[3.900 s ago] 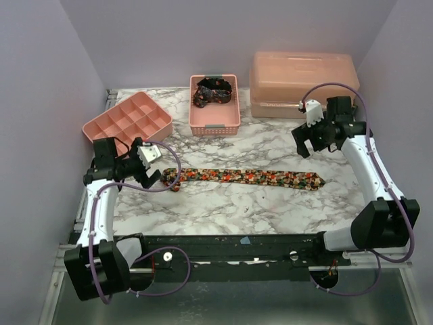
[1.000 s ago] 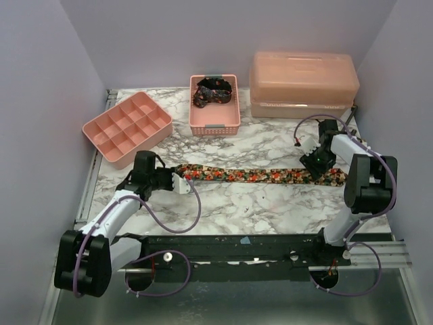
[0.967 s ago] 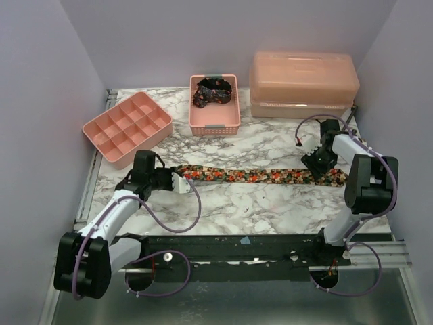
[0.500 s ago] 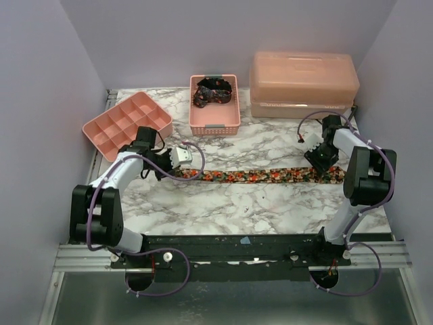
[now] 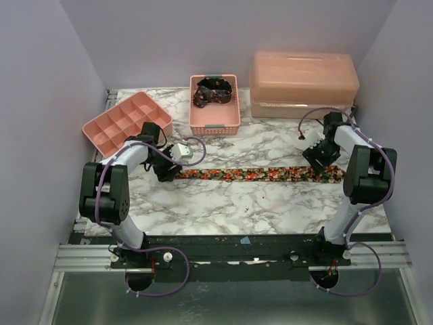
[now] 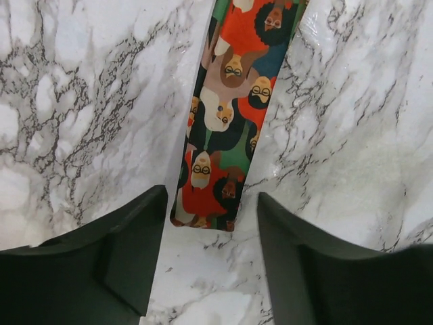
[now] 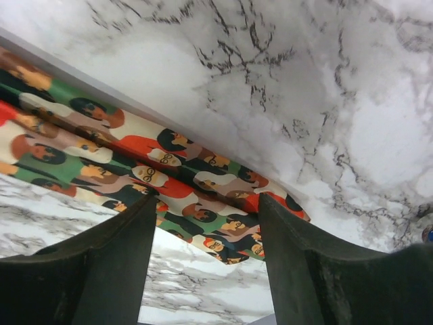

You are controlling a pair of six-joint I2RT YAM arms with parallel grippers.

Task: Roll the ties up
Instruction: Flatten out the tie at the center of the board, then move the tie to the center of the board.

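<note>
No text, label, brand, number or sign can be read. Only printed faces are carried by the tie [image 6: 223, 135] ahead of the left fingers [image 6: 122, 250].

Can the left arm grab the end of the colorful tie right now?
Probably yes. The left pincer stands open, with the narrow end of the tie lying flat on the table between its fingers, and nothing covers it.

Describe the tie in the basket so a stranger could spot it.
At the table's back edge, a small pink basket stands between a divided tray and a lidded box. The tie is bunched inside it, dark, unlike the colourful one lying flat.
</note>
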